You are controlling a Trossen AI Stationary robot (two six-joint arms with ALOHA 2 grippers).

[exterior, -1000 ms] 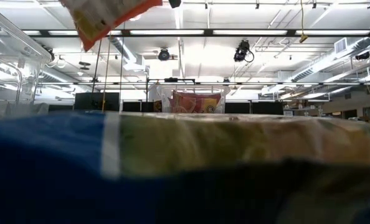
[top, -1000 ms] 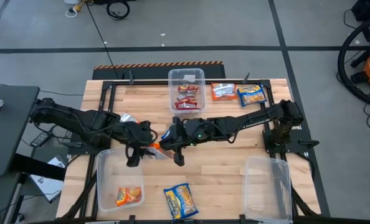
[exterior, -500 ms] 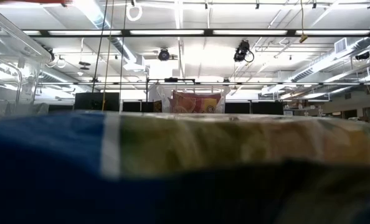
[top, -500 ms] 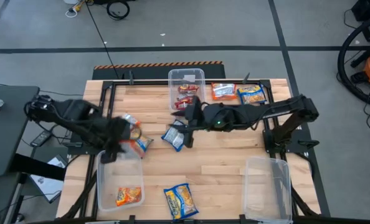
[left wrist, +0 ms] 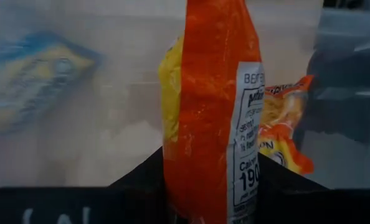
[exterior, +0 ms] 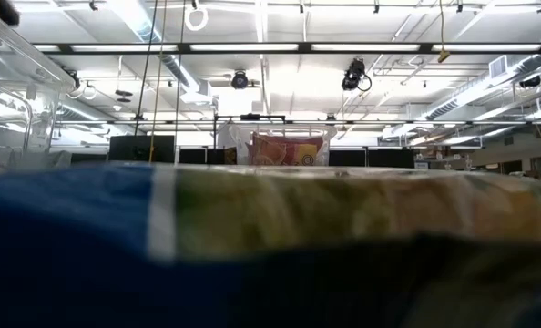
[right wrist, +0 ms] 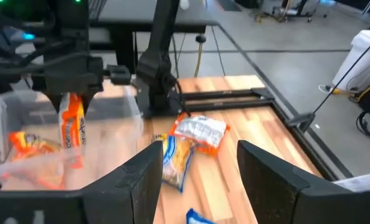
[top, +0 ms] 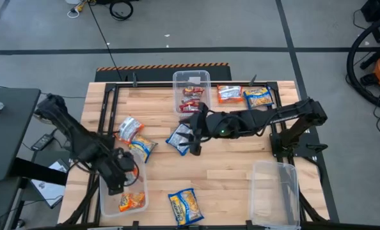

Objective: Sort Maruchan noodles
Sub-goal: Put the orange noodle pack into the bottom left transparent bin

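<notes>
- L gripper (top: 115, 181) over the clear plastic bin (top: 105, 197), pinching an orange flat plastic ramen packet (left wrist: 207, 118) upright.
- R gripper (top: 193, 142) fingers spread, holding nothing, beside a blue-and-white flat ramen packet (top: 178, 137).

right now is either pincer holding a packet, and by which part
The left pincer holds an orange noodle packet by one end, hanging upright over the clear bin. The right pincer is open and holds nothing.

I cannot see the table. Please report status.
Left gripper holds orange packet over left bin. Right gripper open, empty. Nothing blocking.
</notes>
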